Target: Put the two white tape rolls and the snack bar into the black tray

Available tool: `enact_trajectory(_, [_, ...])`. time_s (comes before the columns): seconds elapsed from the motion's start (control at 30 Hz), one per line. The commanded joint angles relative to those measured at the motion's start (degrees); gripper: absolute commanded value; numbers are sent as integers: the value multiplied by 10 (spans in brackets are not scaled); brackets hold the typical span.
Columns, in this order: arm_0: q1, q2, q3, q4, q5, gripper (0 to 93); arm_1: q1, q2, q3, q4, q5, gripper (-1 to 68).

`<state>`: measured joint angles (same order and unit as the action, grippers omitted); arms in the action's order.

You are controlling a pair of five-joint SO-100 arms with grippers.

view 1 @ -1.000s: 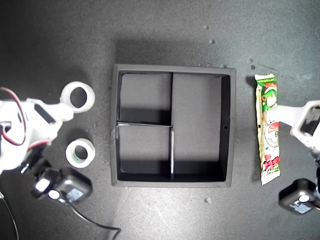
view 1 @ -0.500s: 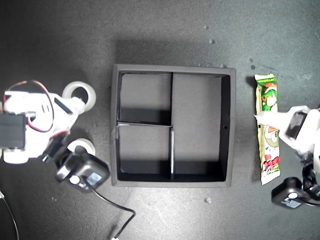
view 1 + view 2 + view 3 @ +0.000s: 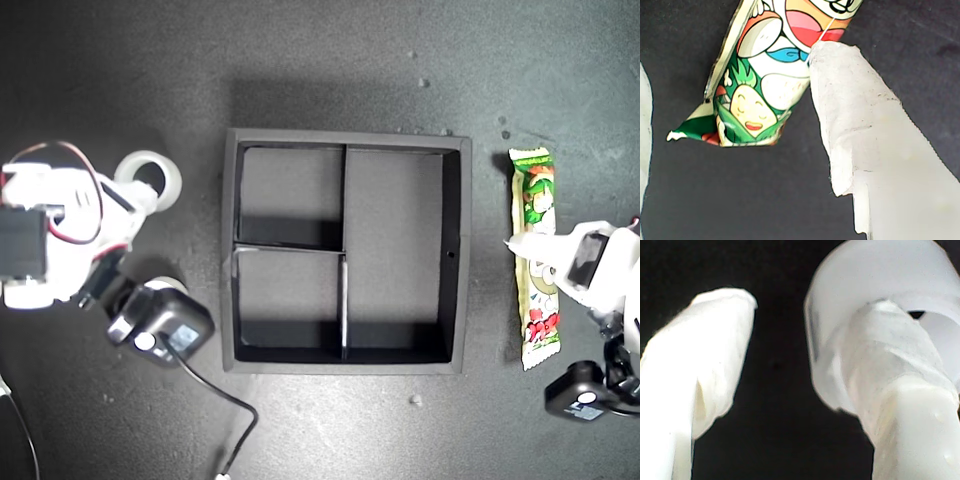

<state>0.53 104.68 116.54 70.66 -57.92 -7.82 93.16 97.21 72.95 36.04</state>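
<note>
My second gripper (image 3: 790,365) is open here, two pale wrapped fingers close to the lens with a dark gap of black surface between them. One finger (image 3: 700,370) stands free on its side. The other finger (image 3: 890,370) reaches into the white tape roll (image 3: 840,295), overlapping its wall, with the roll's open centre just showing past it. Everything's blurry this close.
</note>
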Motion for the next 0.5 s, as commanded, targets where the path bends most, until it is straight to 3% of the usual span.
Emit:
enact_trajectory(0.0, [-4, 21, -24, 3, 1, 133, -6, 2, 3, -4, 0, 204])
enact_trajectory(0.47, [-6, 26, -48, 33, 4, 126, -9, 2, 3, -2, 1, 202])
